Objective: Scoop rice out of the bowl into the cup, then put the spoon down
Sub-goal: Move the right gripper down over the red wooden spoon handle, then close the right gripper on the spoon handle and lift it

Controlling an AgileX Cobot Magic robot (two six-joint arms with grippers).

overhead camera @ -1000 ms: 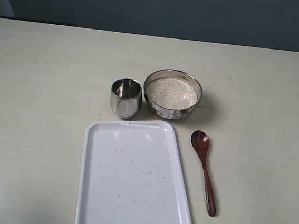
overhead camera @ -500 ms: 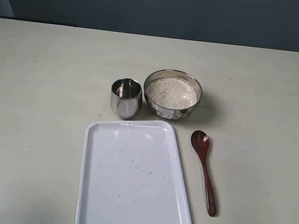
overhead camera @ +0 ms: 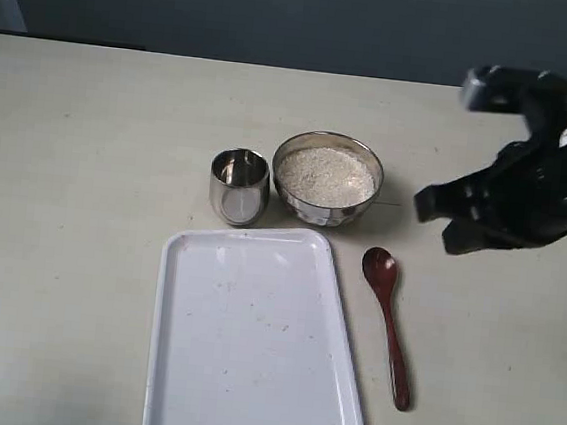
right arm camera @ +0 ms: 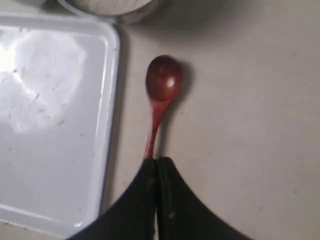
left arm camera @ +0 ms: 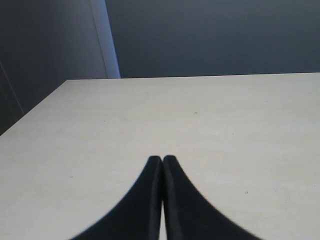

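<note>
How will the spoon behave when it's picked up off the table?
Probably stiff: the spoon looks like one piece of solid wood. Likely light, given its slim handle and small oval head. It lies flat on the table, so there is little handle to grip. The glossy finish suggests it may slip or pivot if pinched off-centre.

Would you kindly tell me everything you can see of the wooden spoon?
The spoon is dark reddish-brown and glossy, wood by its look, with an oval head and a long slim handle. It lies flat on the table, empty, beside the white tray on its right in the exterior view, not touching it. Its head points toward the steel bowl. Nothing holds it; the shut right pincer hangs clear of it.
</note>
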